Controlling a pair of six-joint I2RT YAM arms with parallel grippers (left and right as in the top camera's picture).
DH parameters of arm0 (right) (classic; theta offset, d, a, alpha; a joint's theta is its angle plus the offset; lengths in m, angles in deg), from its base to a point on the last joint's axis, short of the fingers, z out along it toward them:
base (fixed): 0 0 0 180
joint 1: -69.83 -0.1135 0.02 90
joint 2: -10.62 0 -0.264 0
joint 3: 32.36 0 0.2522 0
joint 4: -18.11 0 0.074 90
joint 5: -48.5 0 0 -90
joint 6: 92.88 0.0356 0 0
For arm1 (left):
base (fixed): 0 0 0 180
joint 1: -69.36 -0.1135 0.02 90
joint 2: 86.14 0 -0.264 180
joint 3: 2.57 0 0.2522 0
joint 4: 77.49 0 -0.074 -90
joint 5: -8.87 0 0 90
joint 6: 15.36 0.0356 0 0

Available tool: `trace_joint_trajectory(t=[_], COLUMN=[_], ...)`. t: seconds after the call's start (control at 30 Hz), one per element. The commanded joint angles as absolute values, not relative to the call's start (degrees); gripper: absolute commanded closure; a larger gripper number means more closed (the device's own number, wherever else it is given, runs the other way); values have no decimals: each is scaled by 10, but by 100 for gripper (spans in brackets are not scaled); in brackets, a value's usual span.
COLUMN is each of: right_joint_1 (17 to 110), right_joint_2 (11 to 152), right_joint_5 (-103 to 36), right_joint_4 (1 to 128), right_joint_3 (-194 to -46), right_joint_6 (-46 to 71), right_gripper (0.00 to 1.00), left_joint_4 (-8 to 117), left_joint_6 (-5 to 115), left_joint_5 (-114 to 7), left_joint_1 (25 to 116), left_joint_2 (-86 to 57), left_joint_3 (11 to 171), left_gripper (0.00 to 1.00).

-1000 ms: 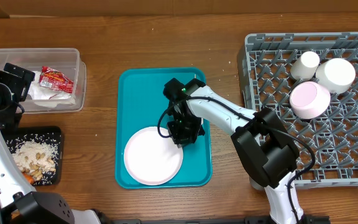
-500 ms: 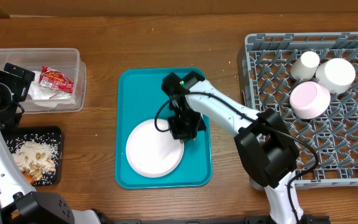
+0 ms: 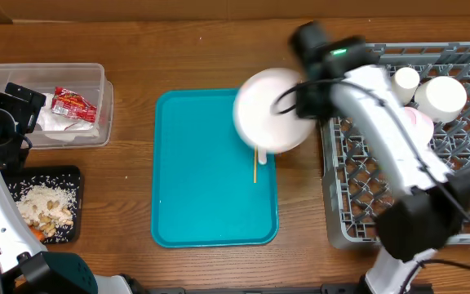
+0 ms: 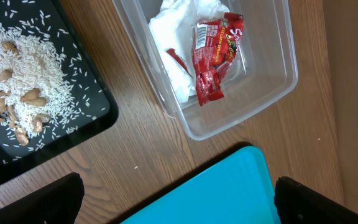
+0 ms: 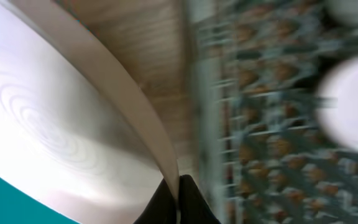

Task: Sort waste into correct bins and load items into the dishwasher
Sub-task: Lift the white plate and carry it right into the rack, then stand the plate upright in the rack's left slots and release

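My right tool [image 5: 178,198] is pinched shut on the rim of the plate [image 3: 269,110], with nothing but that thin edge between the fingers. The plate hangs over the top right corner of the tray [image 3: 202,180] and the strip of bench [image 3: 137,49] beside the rack [image 3: 431,188]; it is blurred in the overhead view, so I cannot tell its exact tilt.

I judge the plate stiff, glazed and slippery, heavy for so small a grip, and brittle if it drops. Held at one edge, its weight levers against the pinch, so the hold must stay firm and the carry smooth. It should go on edge between pegs in a free part of the rack, well apart from the three cups and bowls [image 3: 404,81] at the far corner.

The fork [image 3: 255,167] lies flat on the tray, near its right side. It is slim, light and low, so I would take it across the handle, fingers straddling it.

My left tool [image 4: 178,208] stands wide open and empty above the bench, near the tub [image 4: 278,81]. The wrapper [image 4: 215,59] and napkins [image 4: 179,25] lie in the tub; the rice [image 4: 23,68] lies on the black tray [image 4: 86,118].
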State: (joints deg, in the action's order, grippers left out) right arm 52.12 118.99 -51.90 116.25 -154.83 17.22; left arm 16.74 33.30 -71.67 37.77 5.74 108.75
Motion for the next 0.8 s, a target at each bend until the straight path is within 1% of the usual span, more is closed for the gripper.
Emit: trace_joint_trajectory(t=[0.0, 0.03, 0.1, 0.23, 0.47, 0.57, 0.77], right_joint_1=[589, 603, 639, 663, 666, 666, 660], right_joint_2=[1146, 1142, 1137, 1138, 1138, 1139, 1139], right_joint_5=[-574, -579, -634, -715, -745, -783, -790], right_joint_4=[1155, 1150, 1117, 1071, 1053, 1056, 1049], right_joint_3=[-1568, -1568, -1568, -1568, -1567, -1559, -1526], right_joint_6=[180, 181, 188, 212, 213, 255, 301], right_gripper=[96, 96, 96, 96, 96, 96, 96], left_joint_4=[168, 168, 168, 168, 168, 168, 168], left_joint_6=[346, 346, 346, 346, 346, 346, 346], left_joint_5=[-714, -714, -714, -714, -714, -714, -714], left_joint_1=[379, 379, 379, 379, 379, 379, 379], left_joint_2=[55, 55, 55, 55, 55, 55, 55], left_joint_3=[1093, 1093, 1093, 1093, 1093, 1093, 1093], left_gripper=[0, 0, 0, 0, 0, 0, 0])
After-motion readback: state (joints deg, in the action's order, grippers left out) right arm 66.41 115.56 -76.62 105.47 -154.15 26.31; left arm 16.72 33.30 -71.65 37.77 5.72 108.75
